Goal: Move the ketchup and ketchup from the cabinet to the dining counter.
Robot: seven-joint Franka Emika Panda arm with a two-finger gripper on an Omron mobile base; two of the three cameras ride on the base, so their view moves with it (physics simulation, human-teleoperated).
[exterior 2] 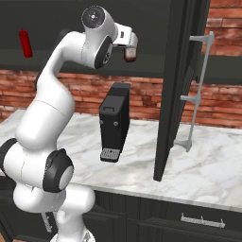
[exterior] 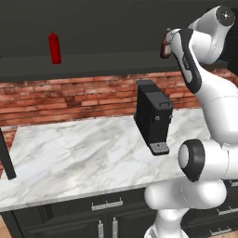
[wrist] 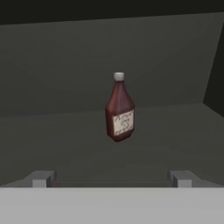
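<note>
The dark maroon ketchup (wrist: 119,109) with a white cap and pale label stands upright on the cabinet shelf (wrist: 61,131), straight ahead of my gripper (wrist: 111,180). The gripper is open, its fingertips (wrist: 41,179) spread wide and short of the bottle, with nothing between them. From the right base view the hand (exterior 2: 126,38) reaches into the open cabinet (exterior 2: 182,85) next to that bottle (exterior 2: 130,54). The bright red ketchup (exterior: 55,47) stands further left on the same shelf (exterior: 107,60). My arm partly hides the maroon bottle (exterior: 164,49). The dining counter is out of view.
A black coffee machine (exterior: 153,118) stands on the marble worktop (exterior: 79,153) under the shelf, below the hand. The open cabinet door with its long silver handle (exterior 2: 198,90) juts out at the right. Brick wall (exterior: 69,100) behind; black drawers (exterior: 107,204) below.
</note>
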